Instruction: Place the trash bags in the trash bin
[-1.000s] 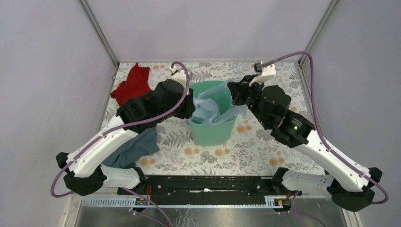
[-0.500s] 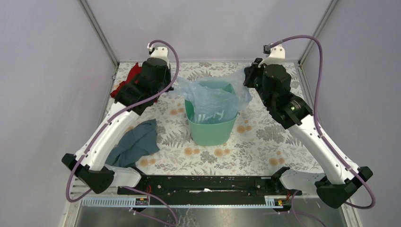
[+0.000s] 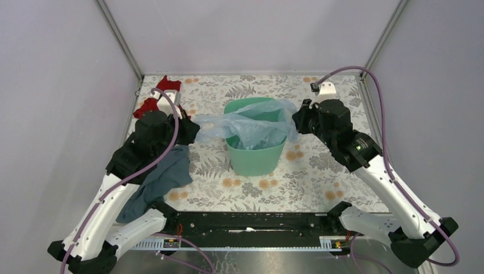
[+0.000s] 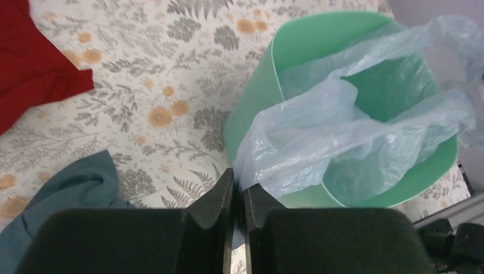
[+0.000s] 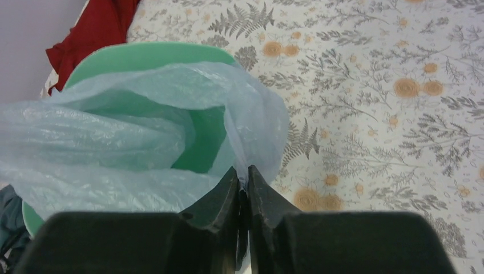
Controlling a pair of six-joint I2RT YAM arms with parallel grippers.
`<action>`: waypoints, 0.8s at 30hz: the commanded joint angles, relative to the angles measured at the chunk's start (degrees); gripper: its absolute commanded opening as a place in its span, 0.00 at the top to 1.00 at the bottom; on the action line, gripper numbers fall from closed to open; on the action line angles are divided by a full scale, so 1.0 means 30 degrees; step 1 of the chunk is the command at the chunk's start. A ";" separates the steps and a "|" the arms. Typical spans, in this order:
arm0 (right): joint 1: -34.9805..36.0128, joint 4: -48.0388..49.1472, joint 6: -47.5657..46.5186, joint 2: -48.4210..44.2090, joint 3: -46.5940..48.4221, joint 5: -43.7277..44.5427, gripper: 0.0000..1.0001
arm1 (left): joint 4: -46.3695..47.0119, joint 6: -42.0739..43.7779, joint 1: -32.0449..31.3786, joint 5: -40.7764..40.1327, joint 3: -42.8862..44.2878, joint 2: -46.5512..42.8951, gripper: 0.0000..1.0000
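Both left claw (image 4: pixel 238 185) and right claw (image 5: pixel 243 174) pinch trash bag (image 4: pixel 319 128).

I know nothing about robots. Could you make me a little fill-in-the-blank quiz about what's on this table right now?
The bag hangs partly inside the green bin, which stands ____.
The left gripper and the right gripper both pinch the ____.
The cloth in the far left corner is ____.
The grey-blue cloth lies on the bin's ____ side.
Missing words: upright; bag; red; left.
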 commanded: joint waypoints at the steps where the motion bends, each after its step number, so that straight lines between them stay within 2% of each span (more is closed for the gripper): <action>1: -0.0088 -0.1599 -0.0352 -0.0857 -0.0140 -0.0118 0.82 | -0.0256 -0.1190 0.0038 0.1565 -0.1523 0.0569 0.91; 2: -0.0098 -0.2141 -0.0401 -0.0899 0.0111 -0.0065 0.78 | -0.0270 -0.1294 0.0038 0.1605 -0.1685 0.0490 0.91; 5: -0.0090 -0.4352 -0.0897 -0.0548 0.1632 -0.2333 0.49 | 0.0006 -0.1588 0.0040 0.2301 -0.1749 0.0080 0.90; 8: -0.0103 -0.6596 -0.0606 -0.0441 0.2896 -0.3352 0.16 | 0.0083 -0.1546 0.0038 0.3508 -0.1437 0.0144 0.87; 10: -0.0098 -0.7005 -0.0190 -0.0895 0.2836 -0.3471 0.06 | -0.0352 -0.1550 0.0038 0.3613 -0.1117 0.0448 0.87; 12: -0.0102 -0.6285 0.0695 -0.1488 0.1952 -0.4236 0.01 | -0.0556 -0.1449 0.0060 0.3311 -0.1014 0.0483 0.87; 15: -0.0103 -0.4041 0.1667 -0.2258 0.0501 -0.7182 0.00 | -0.0735 -0.1413 0.0039 0.2642 -0.0989 0.0534 0.87; 17: -0.0067 -0.2957 0.1692 -0.2583 -0.0333 -0.7858 0.00 | -0.0856 -0.1367 0.0038 0.2611 -0.0743 0.0651 0.87; 21: -0.0009 -0.3241 0.0019 -0.2588 -0.0832 -0.5929 0.00 | -0.0955 -0.0949 0.0038 0.1896 -0.0382 0.0783 0.87; 24: 0.0292 -0.2973 -0.1006 -0.2645 -0.0974 -0.2792 0.00 | -0.1013 -0.0493 0.0038 0.0984 -0.0108 0.1069 0.87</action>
